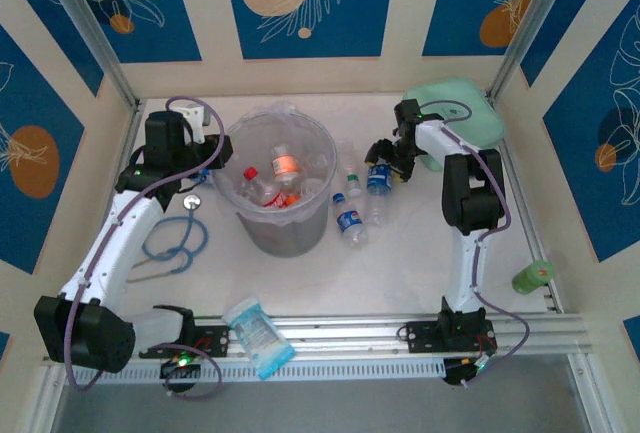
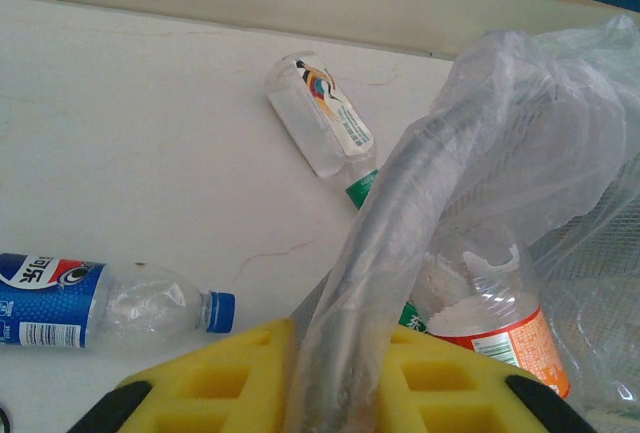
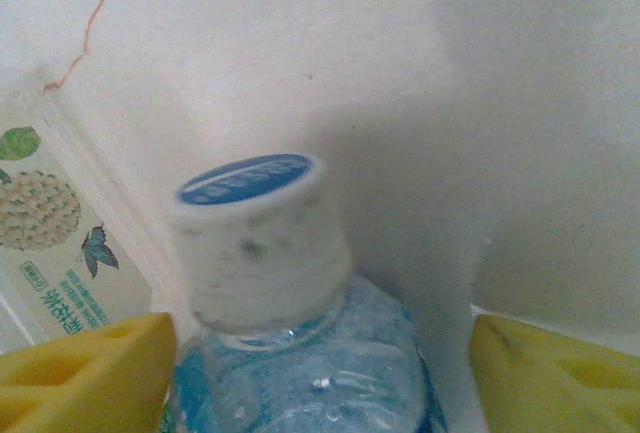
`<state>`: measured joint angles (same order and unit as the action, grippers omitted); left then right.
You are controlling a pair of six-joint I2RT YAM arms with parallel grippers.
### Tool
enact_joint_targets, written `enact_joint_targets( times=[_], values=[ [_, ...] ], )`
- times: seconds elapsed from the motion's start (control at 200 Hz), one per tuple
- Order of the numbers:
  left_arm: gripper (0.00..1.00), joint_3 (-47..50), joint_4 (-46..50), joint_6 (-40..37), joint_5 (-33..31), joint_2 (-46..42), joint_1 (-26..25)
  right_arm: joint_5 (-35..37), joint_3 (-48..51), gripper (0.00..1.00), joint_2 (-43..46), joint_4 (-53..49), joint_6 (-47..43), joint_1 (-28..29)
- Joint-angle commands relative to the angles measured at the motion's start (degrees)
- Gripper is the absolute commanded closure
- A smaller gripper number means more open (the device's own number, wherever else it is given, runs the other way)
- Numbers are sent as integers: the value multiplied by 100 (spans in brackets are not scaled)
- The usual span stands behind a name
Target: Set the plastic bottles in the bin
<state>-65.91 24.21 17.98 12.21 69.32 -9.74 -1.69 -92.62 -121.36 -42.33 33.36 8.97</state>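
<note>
The white worktop point(image 1: 400, 263) is carrying everything, and the bin point(image 1: 285, 238), lined with a clear bag point(image 2: 560, 103), is standing left of its middle. The left gripper point(image 2: 335, 353) is clamping the bin's rim, its jaws closed tight on the bagged edge with a yellow pad point(image 2: 220, 383) on either side. A mint-green case point(image 1: 470, 113) is sitting in the far right corner, partly behind the right arm point(image 1: 470, 203). A blue hose point(image 1: 165, 248) is lying looped on the worktop left of the bin, and a blue-and-white packet point(image 1: 258, 333) is resting across the near rail point(image 1: 350, 328). Several bottles point(image 1: 268, 193) are lying inside the bin, an orange-label bottle point(image 1: 287, 165) and a red-cap bottle point(image 1: 250, 174) among them. Just right of the bin, a blue-label bottle point(image 1: 349, 221) is lying on the worktop, with a green-cap bottle point(image 1: 352, 181) just beyond it. The right gripper point(image 1: 390, 168) is hanging over a blue bottle point(image 1: 378, 181) beside those two. Its jaws are standing open around the neck under the blue-topped white cap. One pad point(image 3: 80, 373) is right against the bottle, and the other is leaving a sliver of worktop showing. A small green roll point(image 1: 533, 275) is lying at the worktop's right edge.
</note>
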Motion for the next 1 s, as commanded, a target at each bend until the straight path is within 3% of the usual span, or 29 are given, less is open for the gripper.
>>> enact_joint_targets(
  times=[0.0,0.06,0.13,0.24,0.26,0.505,0.595,0.715,0.965,0.991],
  values=[
    [77,150,207,-53,19,68,69,23,-6,28,-51,11,-4,-14],
    [77,144,212,-51,27,72,71,-14,48,29,4,56,-5,-33],
    [77,148,213,-49,30,71,71,-25,104,41,104,100,-7,-64],
    [77,149,199,-39,36,72,64,12,183,45,267,113,-47,-113],
    [77,149,199,-39,43,67,67,13,199,50,287,102,-60,-132],
    [77,149,207,-44,28,55,64,114,430,53,863,-16,-257,-296],
    [77,149,200,-42,44,71,60,151,565,55,1256,-72,-342,-398],
    [77,149,199,-40,61,89,60,153,725,68,1855,-116,-459,-516],
    [77,164,198,-39,44,133,66,-216,746,70,3306,-158,-516,-554],
    [77,164,205,-35,42,147,60,-312,749,76,3523,-58,-495,-533]
  ],
)
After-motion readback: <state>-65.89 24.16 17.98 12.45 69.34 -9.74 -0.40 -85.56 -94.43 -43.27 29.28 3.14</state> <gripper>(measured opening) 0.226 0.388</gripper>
